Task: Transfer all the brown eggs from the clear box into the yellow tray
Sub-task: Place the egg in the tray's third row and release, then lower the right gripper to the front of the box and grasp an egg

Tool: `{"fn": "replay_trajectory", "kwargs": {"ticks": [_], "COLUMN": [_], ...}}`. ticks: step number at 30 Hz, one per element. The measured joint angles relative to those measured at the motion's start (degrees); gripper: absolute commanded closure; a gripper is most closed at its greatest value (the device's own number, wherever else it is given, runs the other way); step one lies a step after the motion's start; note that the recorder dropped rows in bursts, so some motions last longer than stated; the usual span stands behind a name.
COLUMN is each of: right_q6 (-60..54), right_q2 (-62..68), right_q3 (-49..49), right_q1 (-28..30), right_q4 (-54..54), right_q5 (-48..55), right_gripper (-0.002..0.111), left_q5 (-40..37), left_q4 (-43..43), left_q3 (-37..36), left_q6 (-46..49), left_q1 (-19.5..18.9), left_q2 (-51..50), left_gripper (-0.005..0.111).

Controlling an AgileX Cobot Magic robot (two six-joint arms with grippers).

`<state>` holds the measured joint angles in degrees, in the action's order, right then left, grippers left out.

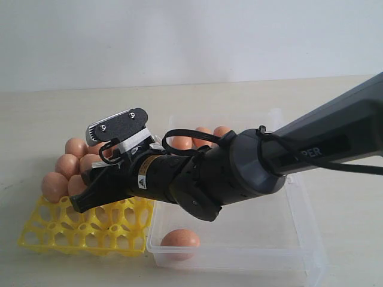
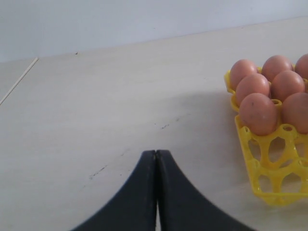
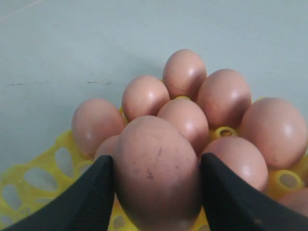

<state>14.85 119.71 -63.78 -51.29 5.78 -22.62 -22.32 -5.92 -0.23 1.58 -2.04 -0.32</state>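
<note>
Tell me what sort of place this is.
Probably a robot test bench, not a kitchen: a plain pale table against a blank white wall, with a yellow tray, a clear box and brown eggs laid out for a robot arm.

White letters reading "PER" stand on the dark grey forearm link (image 1: pixel 335 134) of the right arm. They sit well back from the right gripper (image 1: pixel 90 194), up the arm and past the rounded joint, and they run along the length of the link. Anything before those three letters cannot be made out where a black cable (image 1: pixel 344 165) crosses the link. Just behind the same gripper, on the black wrist barrel (image 1: pixel 164 170), sits a small label (image 1: pixel 143 177) with a yellow patch and a white field. Its print is too small to read.
</note>
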Motion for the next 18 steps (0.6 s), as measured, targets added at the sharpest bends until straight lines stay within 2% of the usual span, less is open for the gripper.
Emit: {"fn": "replay_trajectory", "kwargs": {"ticks": [1,2,3,4,7,9,13,15,18], "right_q6": [0.0,0.11,0.11,0.0,-3.18,-8.69,-13.76,-14.24,-14.85], "right_q2": [0.0,0.0,0.0,0.0,-1.82,-8.1,-20.82,-24.15,-25.04], "right_q3": [0.0,0.0,0.0,0.0,0.0,0.0,0.0,0.0,0.0], "right_q1": [0.0,0.0,0.0,0.0,0.0,0.0,1.37,2.38,3.1], "right_q4": [0.0,0.1,0.1,0.1,0.1,0.1,0.31,0.31,0.31], "right_q5": [0.56,1.84,2.65,4.3,9.39,17.44,37.89,50.65,62.07], "right_gripper": [0.036,0.03,0.03,0.032,0.05,0.058,0.059,0.059,0.059], "left_q5": [0.0,0.0,0.0,0.0,0.0,0.0,0.0,0.0,0.0], "left_q4": [0.0,0.0,0.0,0.0,0.0,0.0,0.0,0.0,0.0], "left_q3": [0.0,0.0,0.0,0.0,0.0,0.0,0.0,0.0,0.0], "left_q6": [0.0,0.0,0.0,0.0,0.0,0.0,0.0,0.0,0.0], "left_q1": [0.0,0.0,0.0,0.0,0.0,0.0,0.0,0.0,0.0], "left_q2": [0.0,0.0,0.0,0.0,0.0,0.0,0.0,0.0,0.0], "left_gripper": [0.107,0.107,0.107,0.107,0.107,0.107,0.107,0.107,0.107]}}
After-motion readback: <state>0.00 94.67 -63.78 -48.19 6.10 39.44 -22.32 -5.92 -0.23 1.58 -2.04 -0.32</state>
